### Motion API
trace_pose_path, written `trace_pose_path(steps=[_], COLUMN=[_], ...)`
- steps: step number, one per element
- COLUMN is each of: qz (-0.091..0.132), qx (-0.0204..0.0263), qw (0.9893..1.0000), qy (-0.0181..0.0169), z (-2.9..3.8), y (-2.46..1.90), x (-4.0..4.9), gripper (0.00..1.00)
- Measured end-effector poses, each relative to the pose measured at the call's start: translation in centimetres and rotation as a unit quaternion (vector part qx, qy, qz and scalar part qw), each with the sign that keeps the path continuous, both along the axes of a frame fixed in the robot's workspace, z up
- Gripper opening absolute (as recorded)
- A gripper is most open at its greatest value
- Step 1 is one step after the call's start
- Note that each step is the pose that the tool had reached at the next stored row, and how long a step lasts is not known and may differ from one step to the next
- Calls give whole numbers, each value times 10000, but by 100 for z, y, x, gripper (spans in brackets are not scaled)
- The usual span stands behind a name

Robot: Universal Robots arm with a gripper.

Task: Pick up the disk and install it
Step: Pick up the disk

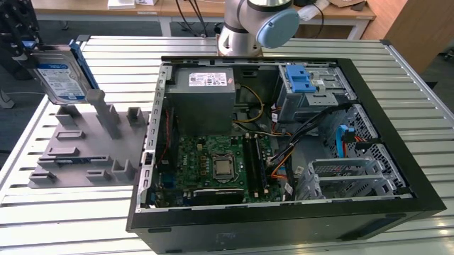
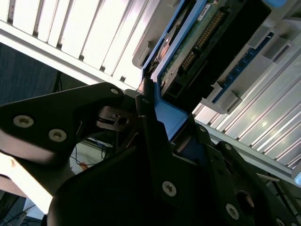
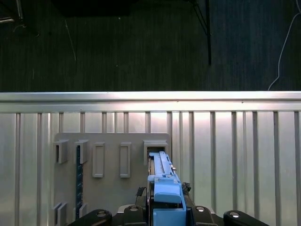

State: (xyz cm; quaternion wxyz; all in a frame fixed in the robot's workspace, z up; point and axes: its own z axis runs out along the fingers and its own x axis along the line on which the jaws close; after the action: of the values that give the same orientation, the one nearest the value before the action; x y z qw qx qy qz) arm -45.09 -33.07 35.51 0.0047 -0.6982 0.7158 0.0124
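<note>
The disk (image 1: 62, 74), a silver drive with a white-and-blue label in a blue carrier, stands on edge over the grey holder plate (image 1: 78, 159) at the exterior view's left. My black gripper (image 1: 30, 49) is shut on its upper end. The first wrist view looks down its blue edge (image 3: 163, 186), which runs toward a slot in the holder plate (image 3: 113, 188) with the gripper (image 3: 164, 215) around it. In the second wrist view the black fingers (image 2: 153, 141) clamp the blue carrier (image 2: 170, 117) below the green circuit side (image 2: 197, 44). Whether its lower edge still touches the holder, I cannot tell.
An open black computer case (image 1: 397, 159) lies on the slatted metal table (image 1: 426, 95), to the exterior view's right of the holder. Inside are a grey power supply (image 1: 206, 101), a green motherboard (image 1: 220, 164) and a blue-handled drive cage (image 1: 305, 85). The arm's base (image 1: 248, 26) stands behind the case.
</note>
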Motion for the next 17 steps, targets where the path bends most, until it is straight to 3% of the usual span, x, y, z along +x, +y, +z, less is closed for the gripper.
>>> trace_pose_path(steps=[17], qz=[0], qx=[1], qw=[10000], qy=[-2], z=[110], y=[0], x=[0], gripper=[36])
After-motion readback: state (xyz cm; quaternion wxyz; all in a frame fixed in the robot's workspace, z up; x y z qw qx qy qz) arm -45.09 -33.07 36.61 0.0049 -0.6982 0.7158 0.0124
